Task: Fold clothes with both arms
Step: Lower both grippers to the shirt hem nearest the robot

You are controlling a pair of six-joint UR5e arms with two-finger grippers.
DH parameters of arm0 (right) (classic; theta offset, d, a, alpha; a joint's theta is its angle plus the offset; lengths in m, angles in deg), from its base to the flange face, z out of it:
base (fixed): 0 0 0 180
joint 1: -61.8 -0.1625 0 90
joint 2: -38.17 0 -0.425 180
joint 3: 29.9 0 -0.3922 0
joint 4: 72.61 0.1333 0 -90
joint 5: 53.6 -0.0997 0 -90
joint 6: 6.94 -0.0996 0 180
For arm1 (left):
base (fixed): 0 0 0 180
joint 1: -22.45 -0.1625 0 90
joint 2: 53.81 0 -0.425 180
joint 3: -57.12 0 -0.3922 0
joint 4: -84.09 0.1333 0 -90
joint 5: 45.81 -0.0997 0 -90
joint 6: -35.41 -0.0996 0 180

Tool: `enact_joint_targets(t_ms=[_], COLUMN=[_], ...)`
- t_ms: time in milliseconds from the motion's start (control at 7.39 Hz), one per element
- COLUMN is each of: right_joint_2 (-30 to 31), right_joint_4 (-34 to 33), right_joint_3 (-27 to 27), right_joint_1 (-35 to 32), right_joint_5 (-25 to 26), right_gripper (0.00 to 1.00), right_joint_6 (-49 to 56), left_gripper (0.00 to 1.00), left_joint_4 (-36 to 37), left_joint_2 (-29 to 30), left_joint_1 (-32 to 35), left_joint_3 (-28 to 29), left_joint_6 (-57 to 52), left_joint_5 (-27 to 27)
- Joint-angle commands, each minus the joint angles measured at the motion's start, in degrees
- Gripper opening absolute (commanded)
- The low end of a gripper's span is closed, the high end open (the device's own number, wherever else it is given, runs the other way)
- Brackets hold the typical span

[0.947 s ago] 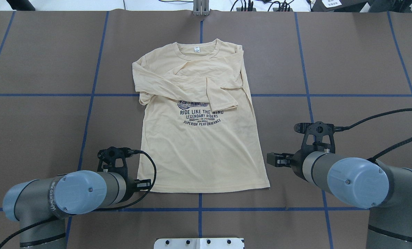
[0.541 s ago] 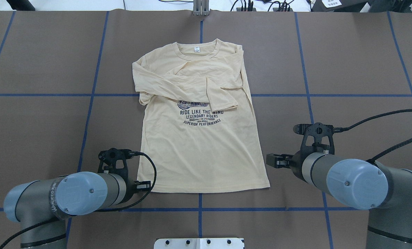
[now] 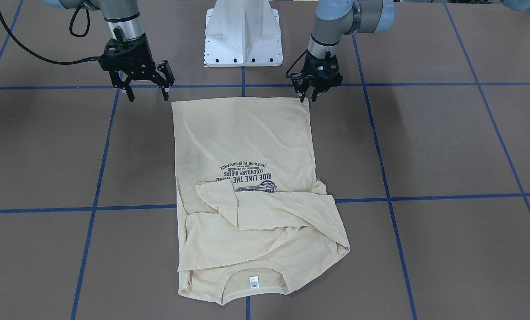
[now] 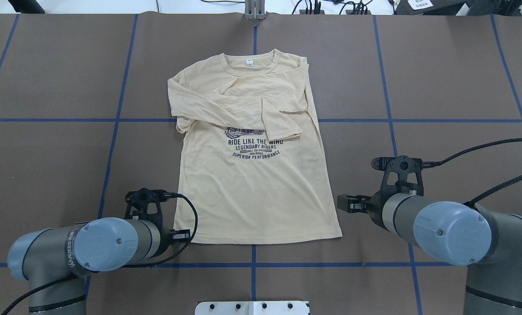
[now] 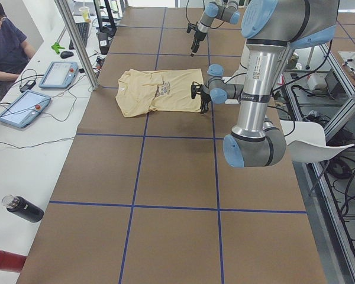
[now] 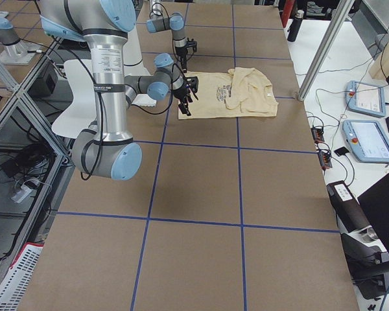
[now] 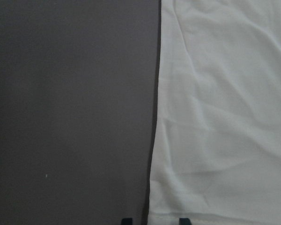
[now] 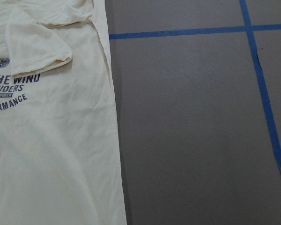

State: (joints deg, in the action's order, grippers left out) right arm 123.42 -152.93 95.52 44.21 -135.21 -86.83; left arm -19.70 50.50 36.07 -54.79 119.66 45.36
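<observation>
Left gripper (image 3: 307, 97), jaws narrowly apart, at T-shirt (image 3: 242, 133) hem corner; right gripper (image 3: 148, 97) wide open near the opposite corner.

Blue-taped brown table (image 4: 46, 175), white pedestal (image 3: 242, 31)

The T-shirt (image 4: 252, 192) is thin, matt cloth, softly creased, and its navy print is flat and dull. The table cover (image 4: 440, 78) is matt brown and paper-like, crossed by blue tape (image 4: 440, 120) with a faint sheen. At the table's 6 o'clock, the base plate (image 4: 278, 310) is smooth white painted metal. The left arm (image 4: 107, 243) and right arm (image 4: 453, 232) pair satin light blue caps with brushed silver metal tubes.
</observation>
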Motion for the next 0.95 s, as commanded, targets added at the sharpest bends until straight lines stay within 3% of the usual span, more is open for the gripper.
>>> enact_joint_targets(t_ms=[0, 677, 812], right_joint_2=[0.09, 0.09, 0.09], right_joint_4=[0.08, 0.08, 0.08], right_joint_3=[0.0, 0.0, -0.17], right_joint_1=[0.09, 0.27, 0.44], right_joint_5=[0.04, 0.04, -0.05], right_gripper=[1.0, 1.0, 1.0], right_joint_6=[-0.09, -0.09, -0.09], left_gripper=[0.42, 0.22, 0.0], left_joint_4=[-0.1, -0.1, -0.1], left_joint_2=[0.01, 0.19, 0.28], left_joint_1=[0.0, -1.23, -1.23], left_joint_3=[0.11, 0.03, -0.06], left_joint_6=[-0.66, -0.58, -0.49], left_joint_5=[0.07, 0.24, 0.16])
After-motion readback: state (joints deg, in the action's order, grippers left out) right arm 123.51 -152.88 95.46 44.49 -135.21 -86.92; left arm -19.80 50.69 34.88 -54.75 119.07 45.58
